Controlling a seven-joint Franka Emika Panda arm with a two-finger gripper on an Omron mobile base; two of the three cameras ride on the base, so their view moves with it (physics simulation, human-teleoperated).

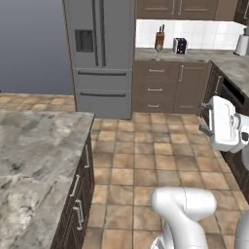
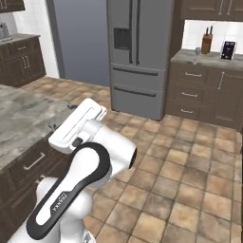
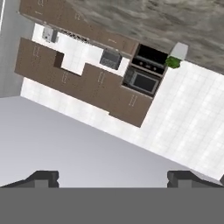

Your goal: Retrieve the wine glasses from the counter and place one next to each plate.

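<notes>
One wine glass (image 1: pixel 158 48) (image 2: pixel 198 51) stands on the counter (image 1: pixel 194 54) (image 2: pixel 187 58) at the far wall, next to a brown knife block (image 1: pixel 160 37) (image 2: pixel 206 43). My gripper (image 1: pixel 205 117) (image 2: pixel 60 116) (image 3: pixel 112 177) hangs high over the tiled floor, far from the glass. It is open, the two fingertips (image 3: pixel 42 176) stand wide apart and nothing is between them. The plates are out of view.
A steel fridge (image 1: pixel 99 58) (image 2: pixel 140 52) stands left of the counter. A toaster (image 1: pixel 180 45) (image 2: pixel 228 50) sits right of the glass. The stone-topped island (image 1: pixel 39 146) (image 2: pixel 21 114) lies to the left, with open tiled floor (image 1: pixel 146 160) between.
</notes>
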